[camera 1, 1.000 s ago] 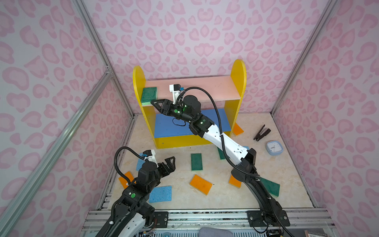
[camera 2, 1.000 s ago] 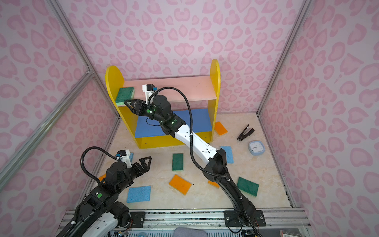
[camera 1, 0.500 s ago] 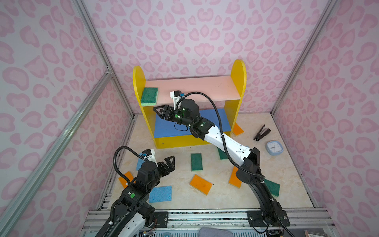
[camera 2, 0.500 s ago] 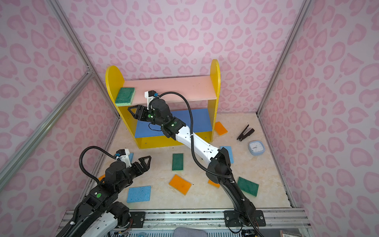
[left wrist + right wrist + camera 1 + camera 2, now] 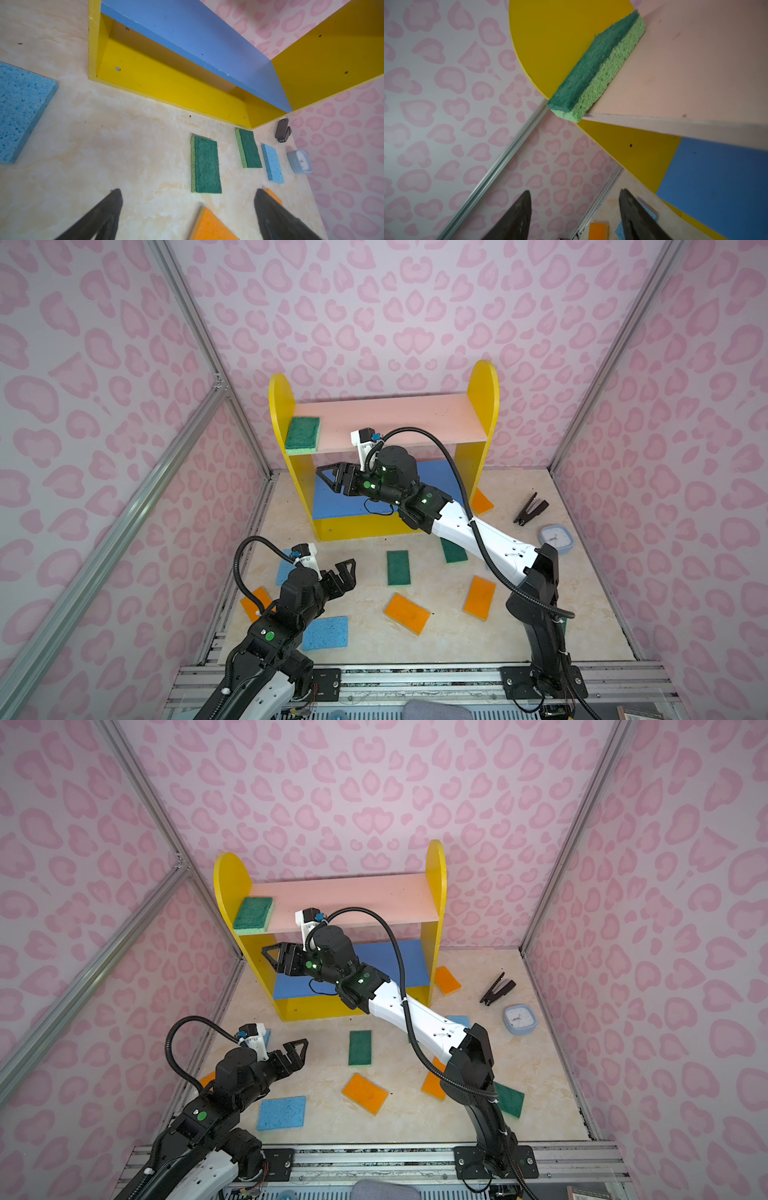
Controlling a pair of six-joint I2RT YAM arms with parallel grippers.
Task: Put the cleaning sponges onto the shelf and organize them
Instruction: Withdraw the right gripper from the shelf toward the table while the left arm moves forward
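You have only 1 sponge on the shelf, at the left end of its pink board; 10 more lie on the tabletop, and the left gripper and right gripper are both released, empty.

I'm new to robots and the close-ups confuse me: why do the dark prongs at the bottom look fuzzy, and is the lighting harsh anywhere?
Left wrist view: the left end effector blurs, likely too near the lens; the green sponge beyond is crisp. Right wrist view: the right end effector blurs likewise; the shelved sponge is sharp. Both top views: soft, even light, faint shadows.
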